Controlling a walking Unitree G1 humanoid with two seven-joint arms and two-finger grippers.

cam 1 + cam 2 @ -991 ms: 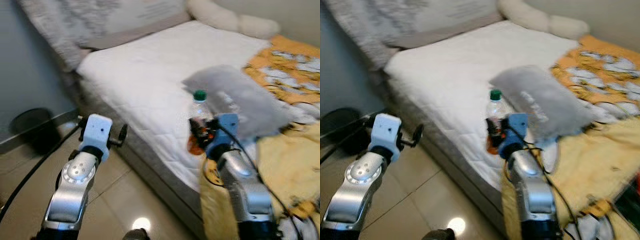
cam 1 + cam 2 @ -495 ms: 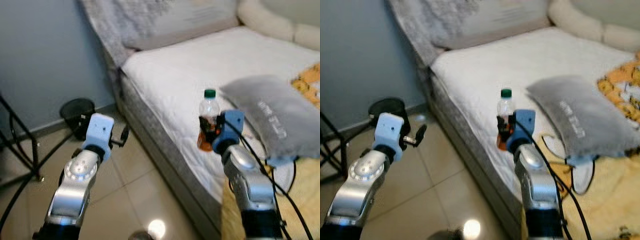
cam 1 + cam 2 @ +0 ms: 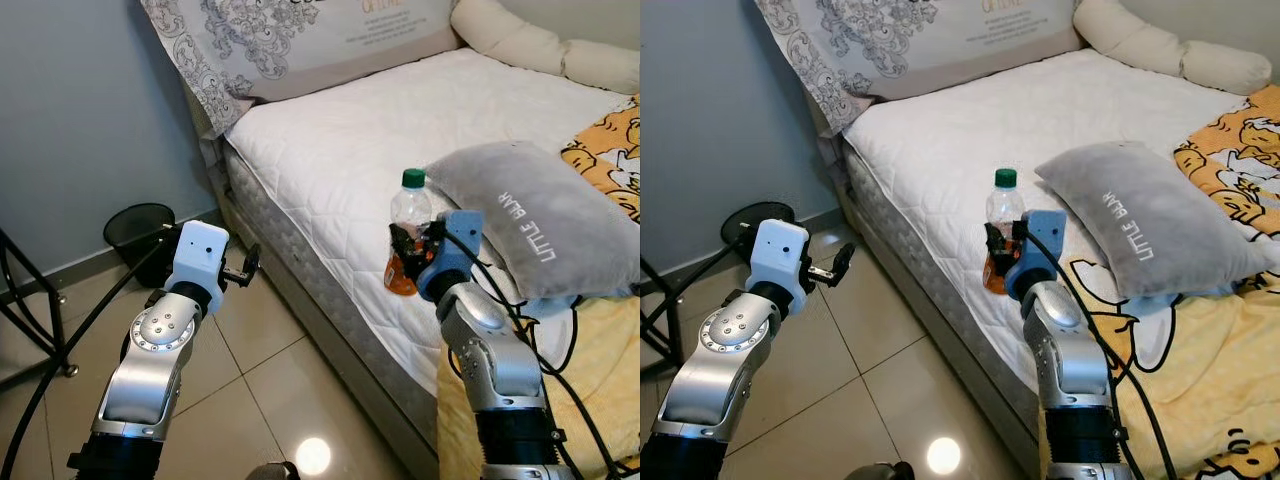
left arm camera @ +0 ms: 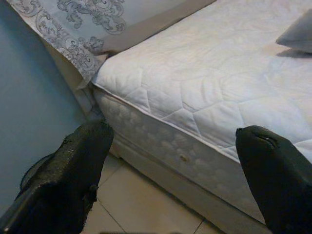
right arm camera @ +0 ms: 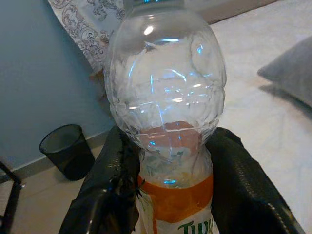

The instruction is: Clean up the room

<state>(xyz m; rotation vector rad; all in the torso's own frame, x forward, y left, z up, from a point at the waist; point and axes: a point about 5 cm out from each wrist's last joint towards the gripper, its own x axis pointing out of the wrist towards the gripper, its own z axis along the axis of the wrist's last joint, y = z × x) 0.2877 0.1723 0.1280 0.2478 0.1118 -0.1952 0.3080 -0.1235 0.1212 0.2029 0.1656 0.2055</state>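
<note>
Right wrist view: we see our right gripper (image 5: pixel 173 195) clamped on the bottle (image 5: pixel 168 112), one black finger pressed to each side of its waist, just above the orange label.
Bottle's place: we hold it upright in the air at the near edge of the bed (image 3: pixel 380 150), just beside the grey pillow (image 3: pixel 525 215).
Left gripper: our left gripper (image 4: pixel 180 170) hangs with its fingers wide apart and nothing between them, over the floor on the wall side of the bed.
Step in hand: we judge that we are carrying rubbish off the bed; the pick-up looks done and the drop is not yet made.
Next move: we judge the likely goal is the bin (image 3: pixel 140 235), which stands on the floor by the wall, close beside the bed's head corner. That calls for a turn away from the bed and keeping the bottle upright on the way.
Materials: the bottle is thin clear plastic, ribbed and bulbous, nearly empty, with a green cap; it may dent under a hard squeeze.
Textures: the bed has a white quilted cover; the pillow looks soft and plush; the bin is dark mesh; the floor is glossy tile.
</note>
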